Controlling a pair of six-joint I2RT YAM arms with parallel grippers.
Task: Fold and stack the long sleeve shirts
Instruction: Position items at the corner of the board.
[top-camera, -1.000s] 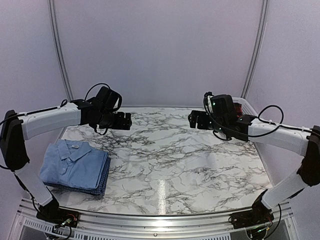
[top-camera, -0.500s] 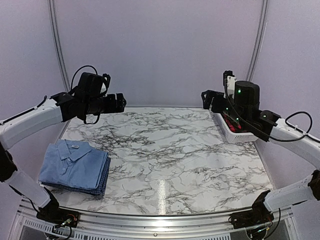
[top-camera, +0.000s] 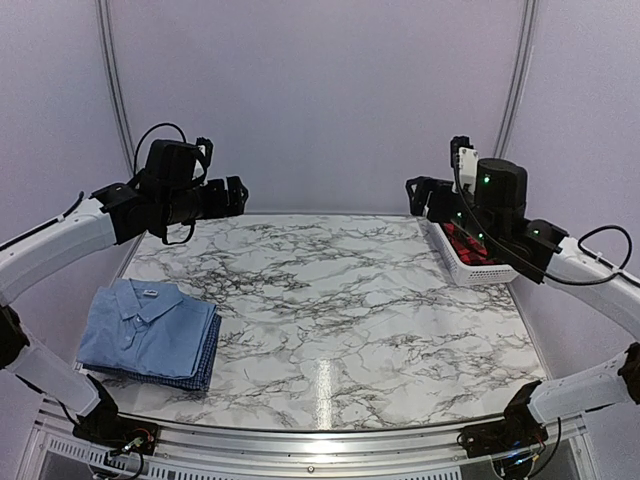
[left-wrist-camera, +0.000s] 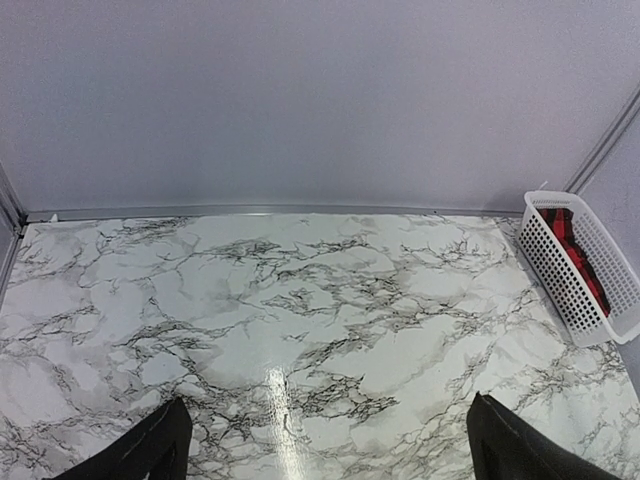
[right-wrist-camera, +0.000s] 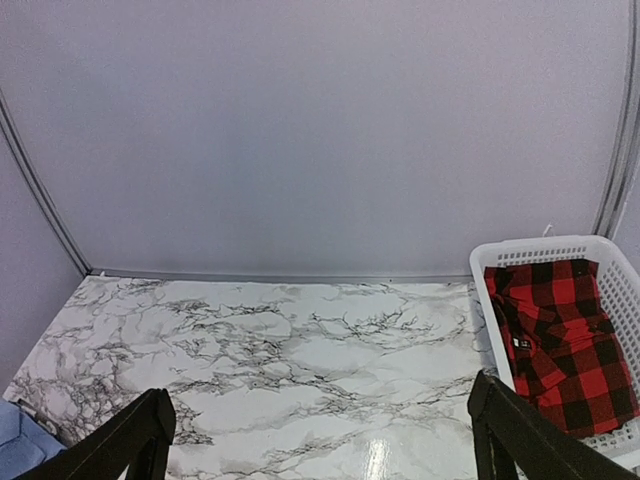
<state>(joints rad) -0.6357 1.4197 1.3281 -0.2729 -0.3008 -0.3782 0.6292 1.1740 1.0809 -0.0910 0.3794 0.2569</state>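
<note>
The light blue shirt is lying folded at the near left corner of the table, collar toward the back wall. It is resting on top of the dark blue checked shirt, which is showing only as a thin edge along the stack's right and near sides.

Both arms are hanging raised above the far part of the table, well apart from the stack. The left pincer is hovering over the far left, pointing toward the middle. In the left wrist view its fingers are standing wide apart with only bare marble between them. The right pincer is hovering at the far right, just beside a white basket. Its fingers are also spreading wide and gripping nothing. The basket is sitting at the table's far right edge and is holding a red and black plaid garment.
</note>
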